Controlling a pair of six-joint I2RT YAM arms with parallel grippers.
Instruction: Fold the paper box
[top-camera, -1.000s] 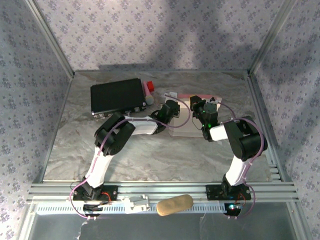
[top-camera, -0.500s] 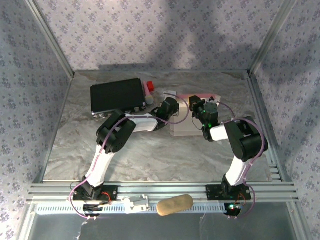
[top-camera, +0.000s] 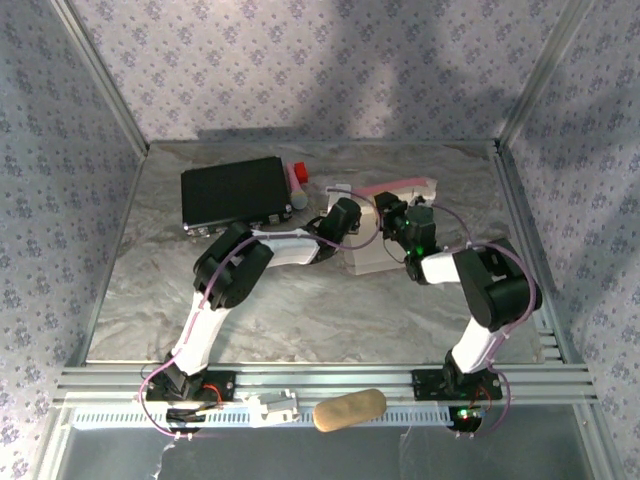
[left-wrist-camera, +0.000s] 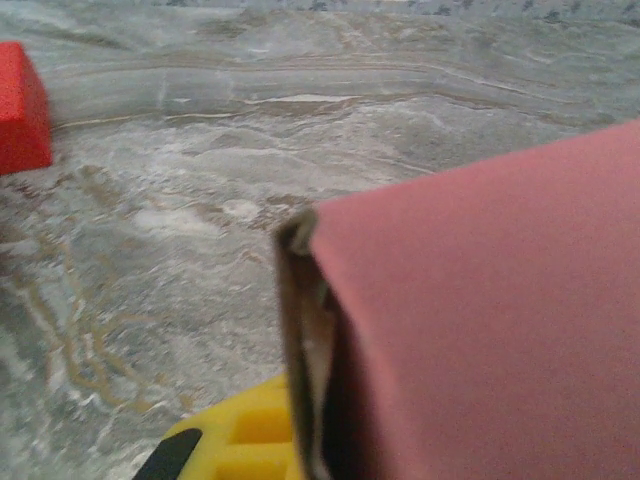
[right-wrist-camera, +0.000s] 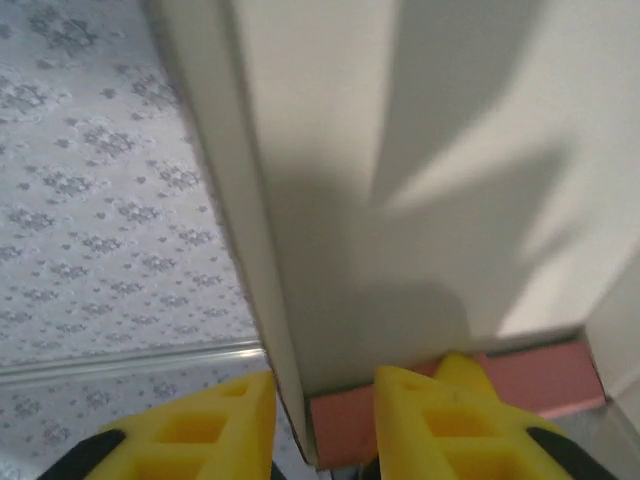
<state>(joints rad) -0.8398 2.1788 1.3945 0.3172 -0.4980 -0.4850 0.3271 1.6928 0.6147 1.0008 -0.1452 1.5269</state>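
Note:
The paper box (top-camera: 368, 258) stands partly raised mid-table, pink outside and pale inside, with a pink flap toward the back. My left gripper (top-camera: 345, 215) is at its left side, shut on a wall. In the left wrist view that wall's edge (left-wrist-camera: 300, 340) runs beside one yellow finger (left-wrist-camera: 240, 440), and the pink sheet (left-wrist-camera: 500, 320) hides the other. My right gripper (top-camera: 390, 212) is at the box's right side. In the right wrist view its jaws (right-wrist-camera: 325, 400) stand open astride a pale wall (right-wrist-camera: 420, 150), with a gap on the left.
A black rectangular box (top-camera: 235, 192) lies at the back left, with a red block (top-camera: 297, 172) and a pink-handled thing with a grey-white head (top-camera: 299, 197) by its right end. A tan oval object (top-camera: 350, 409) and a white part (top-camera: 275, 408) rest on the front rail.
My right gripper has opened and let go of the box wall. The box has turned slightly, and its pink flap still shows toward the back. My left gripper stays shut on its wall.

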